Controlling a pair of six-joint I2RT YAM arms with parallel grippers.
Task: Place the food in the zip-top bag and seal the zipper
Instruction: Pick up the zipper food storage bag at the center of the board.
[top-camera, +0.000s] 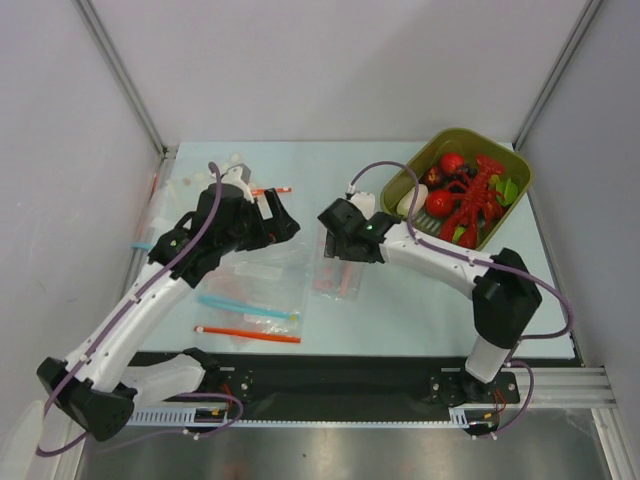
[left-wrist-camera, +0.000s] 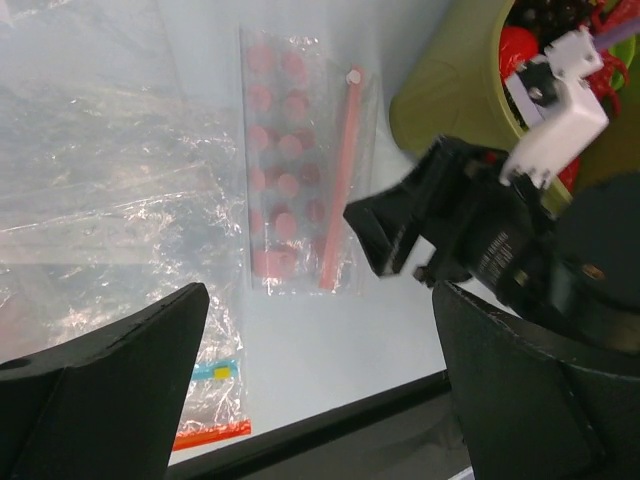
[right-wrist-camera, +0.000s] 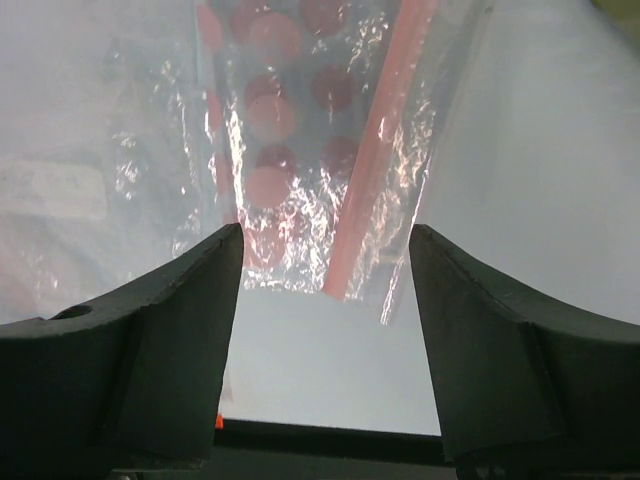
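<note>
The clear crinkly zip-top bag (top-camera: 336, 268) with pink dots lies flat mid-table; its pale pink zipper (right-wrist-camera: 375, 180) runs along one side. It also shows in the left wrist view (left-wrist-camera: 290, 160). My right gripper (top-camera: 335, 240) is open and empty, low over the bag's near end (right-wrist-camera: 325, 235). My left gripper (top-camera: 280, 215) is open and empty, to the left of the bag (left-wrist-camera: 322, 295). The food sits in a green bin (top-camera: 470, 132): a red lobster (top-camera: 478, 200), a tomato (top-camera: 440, 203) and a white radish (top-camera: 408, 203).
Other clear bags lie to the left: one large crinkly one (left-wrist-camera: 100, 200), one with a blue strip (top-camera: 245, 305) and one with an orange-red strip (top-camera: 248, 333). The right arm's wrist (left-wrist-camera: 480, 240) shows in the left wrist view, in front of the bin (left-wrist-camera: 450, 100).
</note>
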